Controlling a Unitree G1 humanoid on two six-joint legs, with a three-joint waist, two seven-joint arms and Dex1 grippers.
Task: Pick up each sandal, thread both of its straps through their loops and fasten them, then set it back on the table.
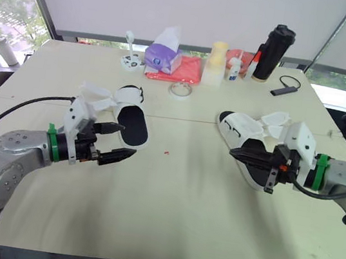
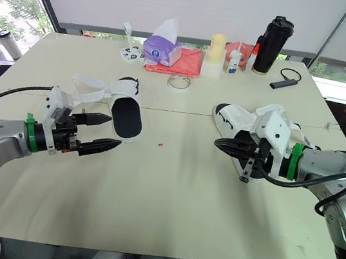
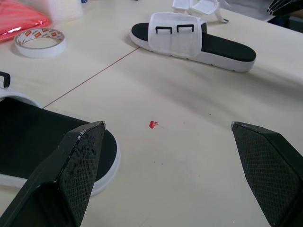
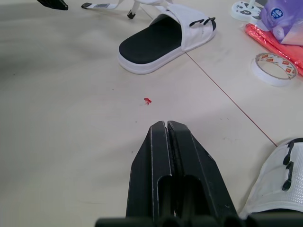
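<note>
Sandals lie well apart on the table [image 1: 174,208], neither yet lifted. The left sandal [image 1: 131,123] is just ahead of the left gripper [image 1: 125,141], whose fingers are spread wide. The right sandal [image 1: 242,125] is partly covered by the right gripper [image 1: 234,152], whose fingers are pressed together. White straps [image 1: 100,96] seem unthreaded and splayed. The pick-up is judged to be next, for which the right fingers must be opened.
</note>
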